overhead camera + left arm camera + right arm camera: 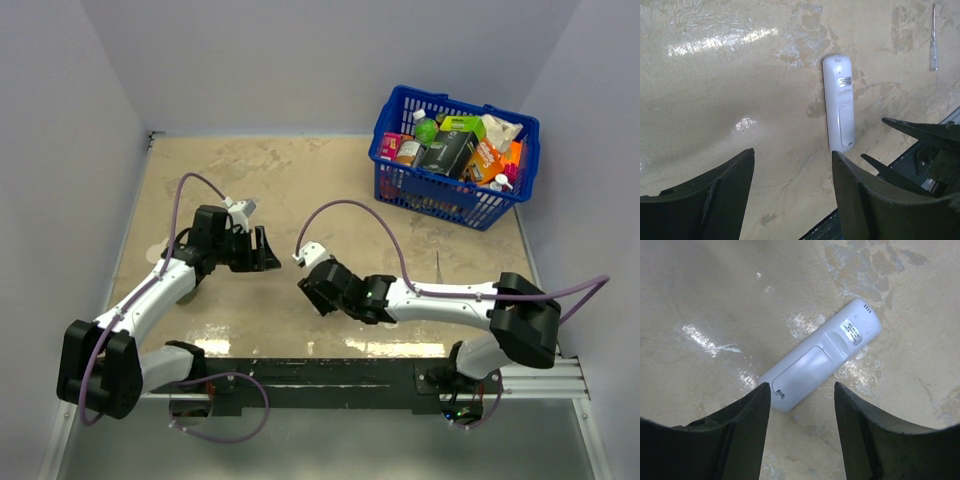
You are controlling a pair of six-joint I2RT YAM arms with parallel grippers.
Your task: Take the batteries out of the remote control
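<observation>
The remote control (822, 357) is a slim white handset lying flat on the table with its back face up and the battery cover closed. It also shows in the left wrist view, where the remote control (839, 102) lies ahead of my left gripper (792, 151). That gripper is open, holds nothing and is clear of the remote. My right gripper (802, 385) hangs open just over the remote's cover end, touching nothing. The batteries are hidden. From above, the left gripper (265, 250) and right gripper (305, 290) stand close together, and I cannot make out the remote under them.
A blue basket (395, 182) full of packaged goods stands at the back right. A thin screwdriver-like tool (934, 37) lies on the table to the right of the remote. The right gripper's dark fingers (920, 132) reach into the left wrist view.
</observation>
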